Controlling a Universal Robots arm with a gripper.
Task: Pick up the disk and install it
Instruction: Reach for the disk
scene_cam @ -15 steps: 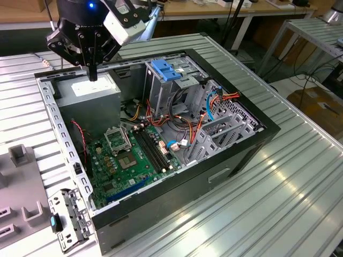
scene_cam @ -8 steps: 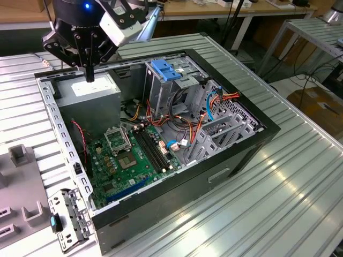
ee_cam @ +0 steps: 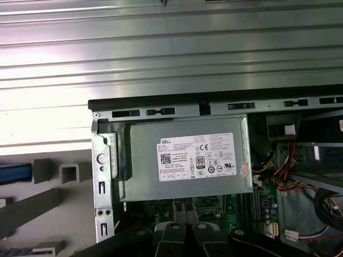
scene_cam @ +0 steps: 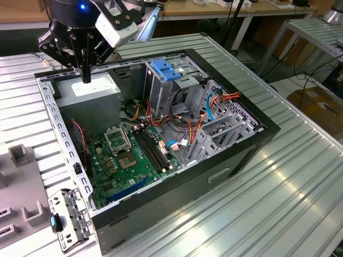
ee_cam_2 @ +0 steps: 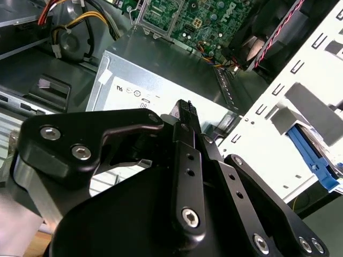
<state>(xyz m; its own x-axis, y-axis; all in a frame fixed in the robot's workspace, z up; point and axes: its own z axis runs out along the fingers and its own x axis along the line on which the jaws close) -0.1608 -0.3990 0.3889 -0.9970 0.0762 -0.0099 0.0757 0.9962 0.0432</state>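
An open computer case (scene_cam: 214, 176) lies on its side on a ribbed metal bench (scene_cam: 284, 214), with its insides facing up. The robot arm's black pincer (scene_cam: 86, 76) hangs over the back corner of the case, at the exterior view's left. Its fingers point straight down, are pressed together and hold nothing. The tip is above the white sticker on the grey power-supply box (scene_cam: 88, 95) that fills that corner; whether it touches the box cannot be told.

Inside the case, a green circuit board (scene_cam: 128, 158) covers the floor in front of the power-supply box. A metal cage with a blue plastic top (scene_cam: 166, 80) stands near the middle of the case. Red, orange and yellow cables (scene_cam: 185, 128) run between the cage and the board.

Outside the case, by its wall on the exterior view's left, grey holders (scene_cam: 19, 155) sit on the bench, and a loose metal bracket (scene_cam: 67, 219) lies by the near corner. In the second wrist view, a blue plastic strip (ee_cam_2: 313, 158) lies among those holders just outside the case wall. Whether this is the side rail of the disk cannot be told.
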